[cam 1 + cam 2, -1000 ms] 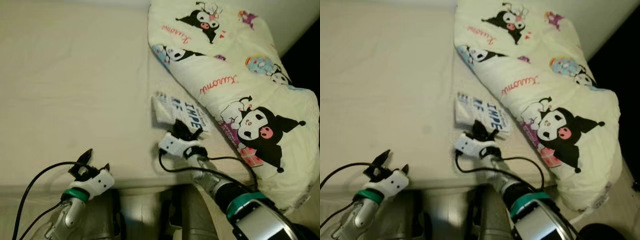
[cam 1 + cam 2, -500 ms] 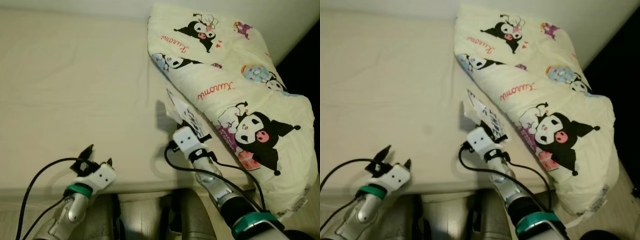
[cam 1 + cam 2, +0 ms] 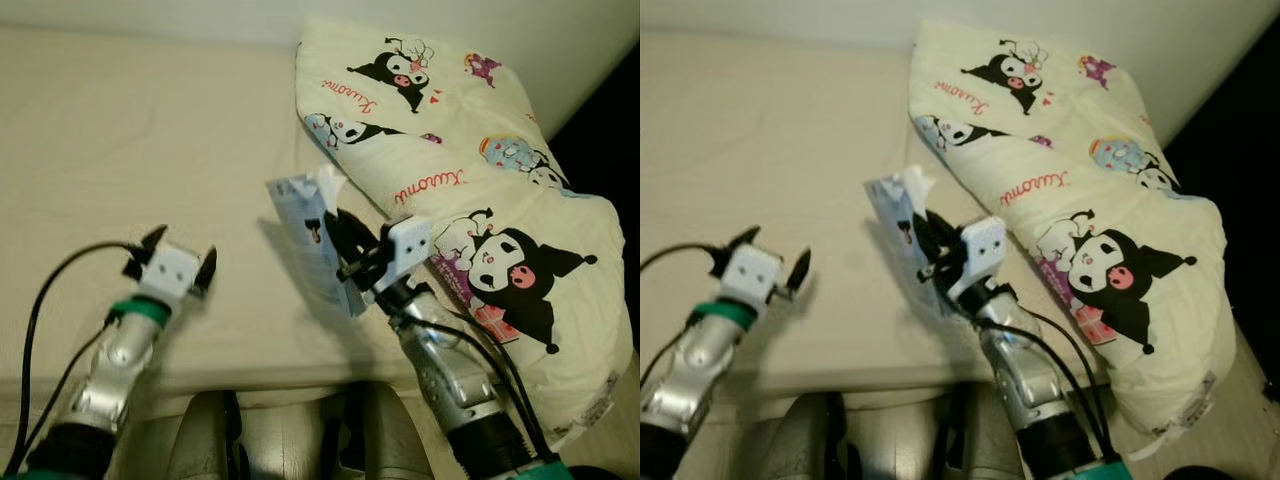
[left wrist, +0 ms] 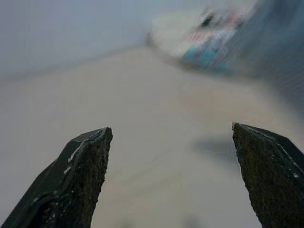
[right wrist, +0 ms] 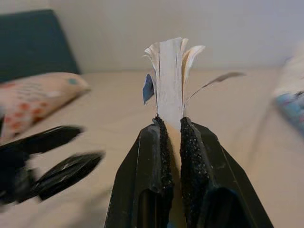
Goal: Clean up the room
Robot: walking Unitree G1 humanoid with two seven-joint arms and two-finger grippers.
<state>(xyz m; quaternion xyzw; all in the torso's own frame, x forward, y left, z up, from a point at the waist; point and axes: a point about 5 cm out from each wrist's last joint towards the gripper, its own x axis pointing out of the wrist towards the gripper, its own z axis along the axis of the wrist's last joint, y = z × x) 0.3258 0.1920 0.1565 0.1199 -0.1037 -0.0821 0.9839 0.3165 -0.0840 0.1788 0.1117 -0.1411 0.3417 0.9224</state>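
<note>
My right gripper is shut on a thin white and blue booklet, holding it up on edge above the cream bed. In the right wrist view the booklet stands pinched between the two black fingers, its pages fanning at the top. My left gripper hovers open over the bed to the left, with nothing between its fingers. The left wrist view shows its two fingertips spread wide over the bare sheet.
A large cream duvet with cartoon prints lies bunched along the right side of the bed. The bed's front edge runs just before my legs. A patterned pillow and a dark headboard show in the right wrist view.
My right gripper has lifted the booklet off the bed and turned it upright. My left arm has risen and moved forward over the bed.
</note>
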